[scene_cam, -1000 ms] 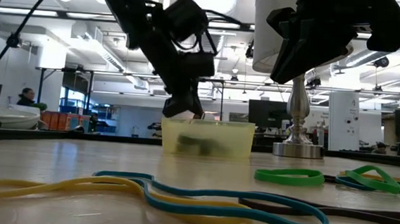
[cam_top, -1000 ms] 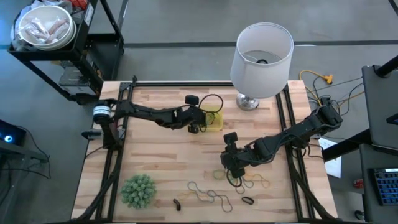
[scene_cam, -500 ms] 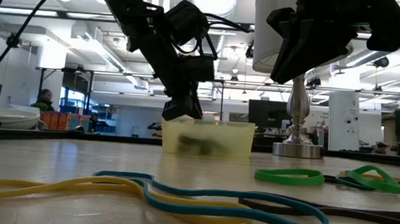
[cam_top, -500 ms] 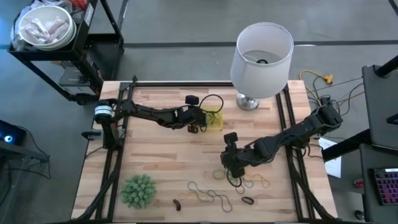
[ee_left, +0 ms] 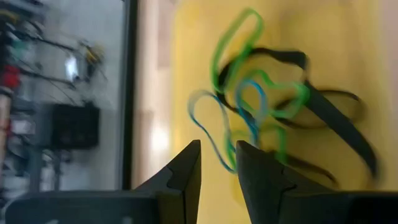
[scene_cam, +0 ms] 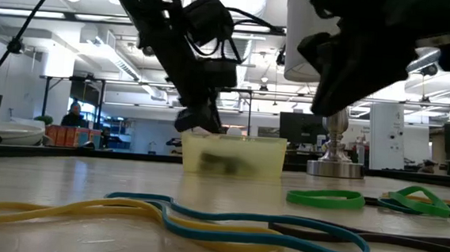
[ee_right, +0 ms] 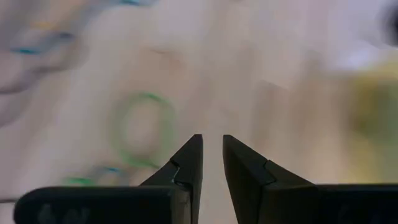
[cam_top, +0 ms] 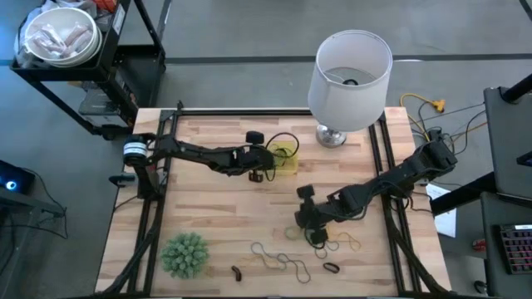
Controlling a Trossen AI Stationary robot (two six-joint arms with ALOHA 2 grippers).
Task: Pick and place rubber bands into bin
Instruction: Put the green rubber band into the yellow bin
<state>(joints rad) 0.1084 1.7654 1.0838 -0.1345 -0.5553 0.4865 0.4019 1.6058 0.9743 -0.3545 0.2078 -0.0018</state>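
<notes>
- Left gripper [ee_left: 217,163] over the left part of the bin [cam_top: 287,158], fingers slightly parted, empty.
- Bin far-centre, holding several bands [ee_left: 261,102].
- Right gripper [ee_right: 211,155] above near-right loose bands [cam_top: 332,242], narrowly parted, empty.

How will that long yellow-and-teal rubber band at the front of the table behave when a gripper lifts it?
Probably floppy: the yellow-and-teal rubber band lies in loose curves flat on the table, so it should sag and dangle from one pinch point. It looks thin and likely light. It crosses a dark band, so lifting it may drag that one along.
</notes>
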